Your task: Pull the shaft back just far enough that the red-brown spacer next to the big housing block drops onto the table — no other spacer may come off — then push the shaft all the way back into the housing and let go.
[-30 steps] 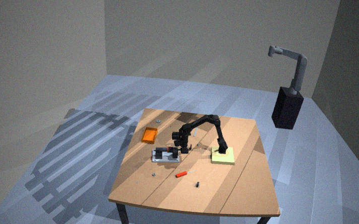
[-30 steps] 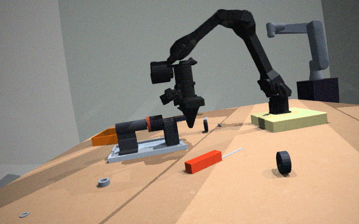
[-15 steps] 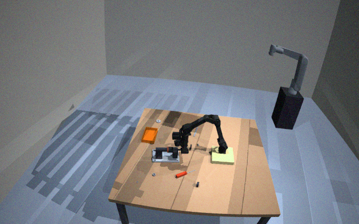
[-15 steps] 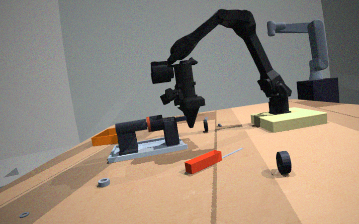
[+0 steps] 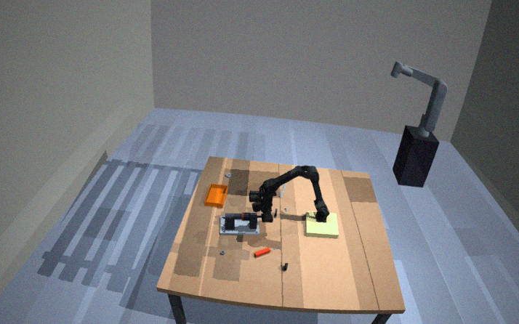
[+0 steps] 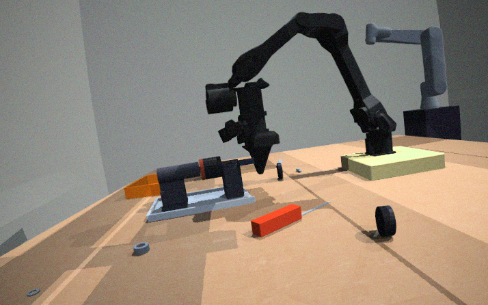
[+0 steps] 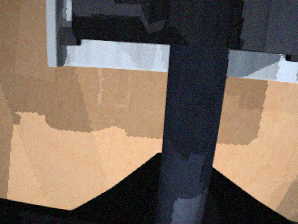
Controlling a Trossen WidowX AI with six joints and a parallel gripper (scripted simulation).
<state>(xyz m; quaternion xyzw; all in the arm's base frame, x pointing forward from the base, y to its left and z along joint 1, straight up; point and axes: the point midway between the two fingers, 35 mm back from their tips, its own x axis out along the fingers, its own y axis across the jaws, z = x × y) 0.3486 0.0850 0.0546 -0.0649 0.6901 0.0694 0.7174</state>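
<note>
The dark shaft (image 6: pixel 247 162) (image 7: pixel 192 110) runs level from the fixture to my gripper (image 6: pixel 260 170) (image 7: pixel 176 163), which is shut on its free end, just outside the end support (image 6: pixel 233 180). The red-brown spacer (image 5: pixel 243 216) (image 6: pixel 201 169) is up on the shaft line, beside the end of the big dark housing block (image 5: pixel 229 222) (image 6: pixel 173 191). Black spacers (image 6: pixel 212 167) sit between it and the end support. No gap shows between the red-brown spacer and the housing. The shaft's inner end is hidden.
The fixture stands on a pale base plate (image 5: pixel 233 232) (image 6: pixel 208 208). Behind it is an orange tray (image 5: pixel 214 205) (image 6: pixel 134 192). A red-handled screwdriver (image 5: pixel 262 252) (image 6: pixel 276 221), a grey ring (image 5: pixel 222 252) (image 6: pixel 141 249) and a black wheel (image 5: pixel 285 266) (image 6: pixel 386 221) lie nearer. Another black disc (image 6: pixel 279 170) stands beyond my gripper.
</note>
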